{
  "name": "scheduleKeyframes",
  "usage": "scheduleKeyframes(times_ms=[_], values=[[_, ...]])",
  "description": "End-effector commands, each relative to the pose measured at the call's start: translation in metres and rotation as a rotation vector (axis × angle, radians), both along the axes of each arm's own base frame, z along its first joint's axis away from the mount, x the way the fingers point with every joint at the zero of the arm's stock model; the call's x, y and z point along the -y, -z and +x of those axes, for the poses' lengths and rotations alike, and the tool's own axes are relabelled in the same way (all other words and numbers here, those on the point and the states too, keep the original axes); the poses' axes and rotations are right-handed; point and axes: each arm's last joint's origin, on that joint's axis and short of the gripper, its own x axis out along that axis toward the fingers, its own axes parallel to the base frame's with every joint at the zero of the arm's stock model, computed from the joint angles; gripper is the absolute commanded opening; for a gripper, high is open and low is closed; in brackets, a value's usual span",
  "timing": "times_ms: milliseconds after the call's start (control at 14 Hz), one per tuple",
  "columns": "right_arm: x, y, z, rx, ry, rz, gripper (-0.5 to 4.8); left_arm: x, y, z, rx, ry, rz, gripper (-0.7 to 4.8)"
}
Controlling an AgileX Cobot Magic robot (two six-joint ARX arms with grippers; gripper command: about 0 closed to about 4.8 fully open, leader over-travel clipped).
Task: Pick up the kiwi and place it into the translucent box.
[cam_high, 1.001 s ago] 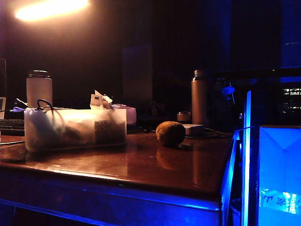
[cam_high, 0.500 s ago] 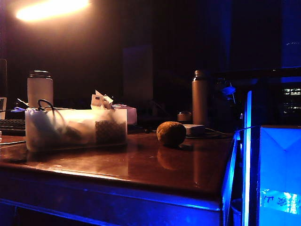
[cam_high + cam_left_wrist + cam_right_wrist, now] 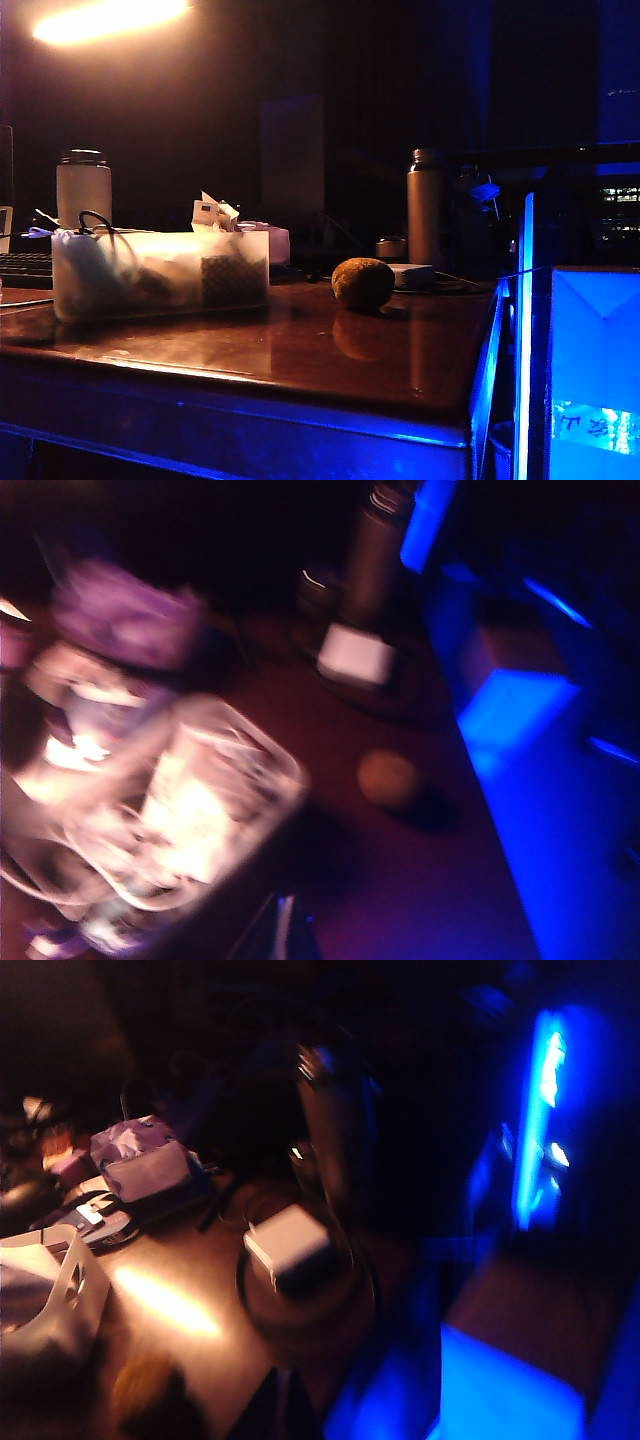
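The table (image 3: 300,350) is dark glossy wood with a blue-lit front edge, seen in the exterior view. On it, the box (image 3: 160,272) stands at the left, stuffed with cables and small items that show through its frosted walls. The kiwi (image 3: 362,283) sits on the bare tabletop to the right of the box, well apart from it. Just behind the kiwi lies a small white block (image 3: 410,275). Farther back stand a white bottle (image 3: 83,187) behind the box and a dark metal flask (image 3: 424,205) behind the block.

Neither arm shows in the exterior view. The left wrist view is blurred: it looks down on the box (image 3: 170,820) and the kiwi (image 3: 388,778), and only a dark tip of the left gripper (image 3: 285,935) reaches into view, so I cannot tell how its jaws stand. The right gripper (image 3: 275,1410) also shows only a dark tip, above the table near the kiwi (image 3: 145,1390); its jaws are together.
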Motion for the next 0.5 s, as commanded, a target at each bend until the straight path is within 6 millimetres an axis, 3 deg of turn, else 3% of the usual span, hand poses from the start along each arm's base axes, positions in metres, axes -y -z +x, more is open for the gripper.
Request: scheduleKeyframes(times_ms=[71, 286, 500], values=[[-0.022, -0.025, 0.058, -0.014, -0.219, -0.139, -0.01, 0.001, -0.003, 0.008, -0.046, -0.023, 0.02, -0.04], [-0.06, -0.009, 0.121, -0.143, -0.386, -0.198, -0.01, 0.0, -0.004, 0.009, -0.028, -0.06, 0.031, -0.04], [-0.099, 0.04, 0.169, -0.309, -0.476, -0.215, -0.01, 0.0, -0.004, 0.009, -0.031, -0.061, 0.03, -0.04]])
